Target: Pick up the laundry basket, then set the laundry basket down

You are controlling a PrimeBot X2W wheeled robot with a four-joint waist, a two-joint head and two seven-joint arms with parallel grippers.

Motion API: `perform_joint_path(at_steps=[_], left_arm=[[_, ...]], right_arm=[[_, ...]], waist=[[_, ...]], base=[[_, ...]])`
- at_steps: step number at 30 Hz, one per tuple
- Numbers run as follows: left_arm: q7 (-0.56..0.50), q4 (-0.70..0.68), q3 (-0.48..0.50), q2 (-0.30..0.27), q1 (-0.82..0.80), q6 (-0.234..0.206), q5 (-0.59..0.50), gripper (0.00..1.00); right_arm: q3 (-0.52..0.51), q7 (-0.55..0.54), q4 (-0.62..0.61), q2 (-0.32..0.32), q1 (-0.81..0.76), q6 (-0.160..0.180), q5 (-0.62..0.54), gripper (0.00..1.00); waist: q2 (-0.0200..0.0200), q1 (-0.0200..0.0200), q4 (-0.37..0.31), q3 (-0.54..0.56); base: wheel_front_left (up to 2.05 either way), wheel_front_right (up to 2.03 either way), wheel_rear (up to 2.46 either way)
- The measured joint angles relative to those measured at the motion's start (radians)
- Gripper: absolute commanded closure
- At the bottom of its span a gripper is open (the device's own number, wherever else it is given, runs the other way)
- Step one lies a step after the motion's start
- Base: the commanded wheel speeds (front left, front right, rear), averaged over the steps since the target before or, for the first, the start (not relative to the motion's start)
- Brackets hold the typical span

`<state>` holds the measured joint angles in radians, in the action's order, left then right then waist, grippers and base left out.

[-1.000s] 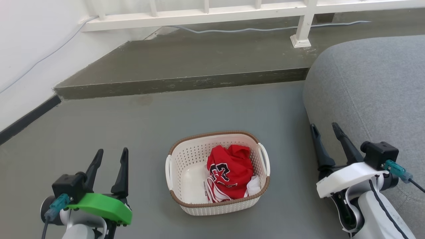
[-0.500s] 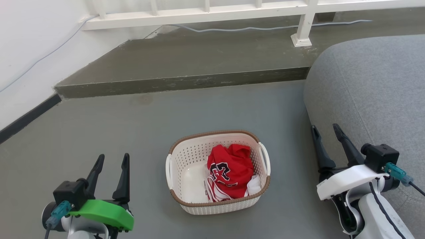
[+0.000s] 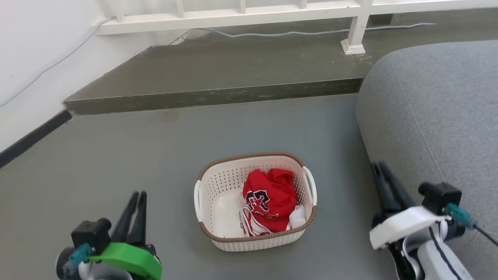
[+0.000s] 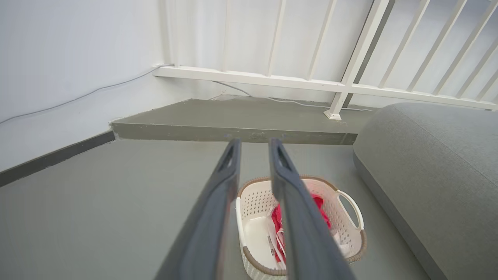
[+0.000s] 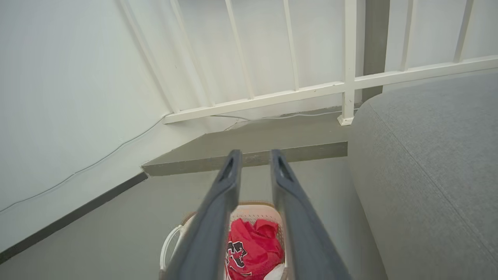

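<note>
Laundry basket [image 3: 255,244]: small, cream-white perforated plastic, rounded-rectangular, with a brown woven-look rim and a white handle at each end. Sits upright and level on the grey floor [image 3: 155,155]. Red garment [image 3: 268,200] bunched in its right half; left half bare.

Showing matt cream perforated plastic and a brown woven-look rim [image 3: 257,235] on the laundry basket [image 3: 253,244], holding soft red cloth [image 3: 269,198]; showing smooth matt grey floor [image 3: 155,155] and coarse grey fabric on the sofa [image 3: 435,109].
</note>
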<state>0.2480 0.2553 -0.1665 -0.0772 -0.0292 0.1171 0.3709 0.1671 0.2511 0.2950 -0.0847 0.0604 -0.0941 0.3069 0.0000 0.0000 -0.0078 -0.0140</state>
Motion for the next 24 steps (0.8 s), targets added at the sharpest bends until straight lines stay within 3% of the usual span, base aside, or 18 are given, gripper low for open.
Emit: perform_joint_path(at_steps=[7,24], left_arm=[[-0.01,0.016,0.005,0.005,0.013,0.0,0.033,1.0],[-0.071,0.025,0.043,0.009,0.012,0.0,0.239,1.0]], right_arm=[[-0.009,-0.007,0.014,0.007,-0.026,0.0,0.026,1.0],[-0.063,-0.075,0.024,0.014,-0.021,-0.002,0.253,1.0]], waist=[[0.0,0.0,0.0,0.001],[0.0,0.0,0.002,0.003]], base=[[0.0,0.0,0.0],[0.0,0.0,0.0]])
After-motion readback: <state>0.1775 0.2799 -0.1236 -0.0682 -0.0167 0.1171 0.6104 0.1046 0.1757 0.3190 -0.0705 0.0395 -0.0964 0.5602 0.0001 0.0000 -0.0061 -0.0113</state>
